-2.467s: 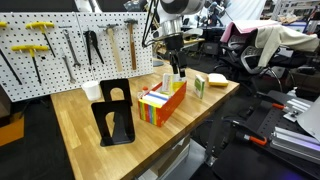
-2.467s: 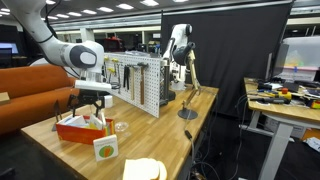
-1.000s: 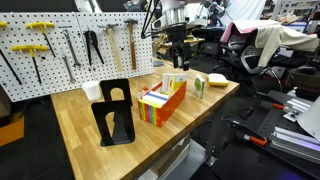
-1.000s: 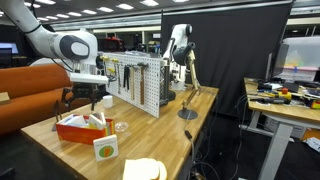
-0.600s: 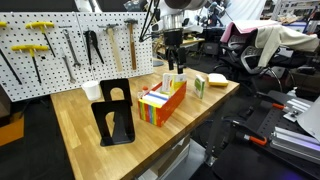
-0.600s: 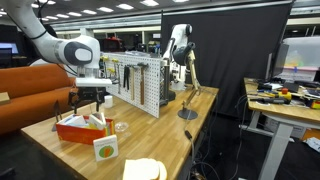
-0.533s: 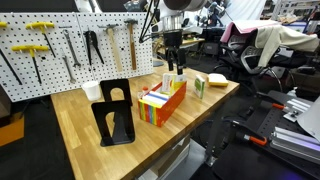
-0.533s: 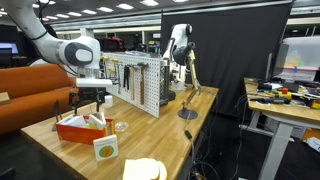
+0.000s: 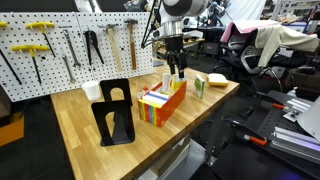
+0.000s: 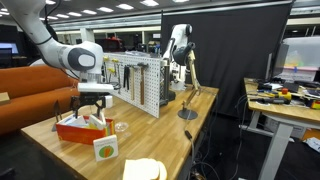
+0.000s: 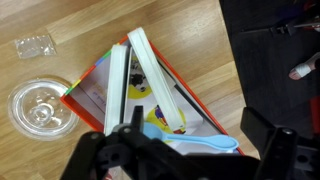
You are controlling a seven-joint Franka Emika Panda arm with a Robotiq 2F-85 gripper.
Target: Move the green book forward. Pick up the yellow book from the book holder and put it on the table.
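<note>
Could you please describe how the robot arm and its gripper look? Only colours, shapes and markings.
The arm is white and built of thick rounded segments; its round joint housing near the wrist has a dark face. The Robotiq gripper below it is black all over. Any markings are too small to read.

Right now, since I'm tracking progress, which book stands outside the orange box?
The green book: it stands upright alone on the table, apart from the orange box, while the other books sit inside that box.
</note>
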